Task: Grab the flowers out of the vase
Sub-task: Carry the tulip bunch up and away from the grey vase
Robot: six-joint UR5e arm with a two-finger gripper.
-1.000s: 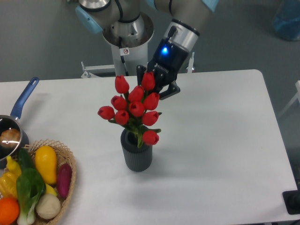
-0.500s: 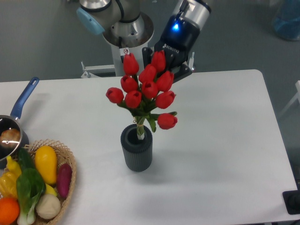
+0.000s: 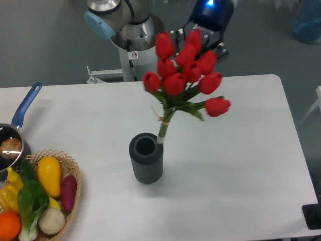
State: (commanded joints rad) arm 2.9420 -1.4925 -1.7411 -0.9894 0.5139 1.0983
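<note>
Steel saucepan (image 3: 11, 138) with blue handle at far left edge of the white counter (image 3: 241, 165); below it a wicker basket (image 3: 69, 165) of vegetables. Dark grey ribbed vase (image 3: 146, 157) stands upright near centre, mouth open. Flowers (image 3: 185, 75) are held clear above the vase, bunch tilted to the right, stem end just beside the vase rim. Hand (image 3: 204, 37) sits behind the upper buds, mostly hidden by them; appears clenched on the bunch, finger contact not visible.
</note>
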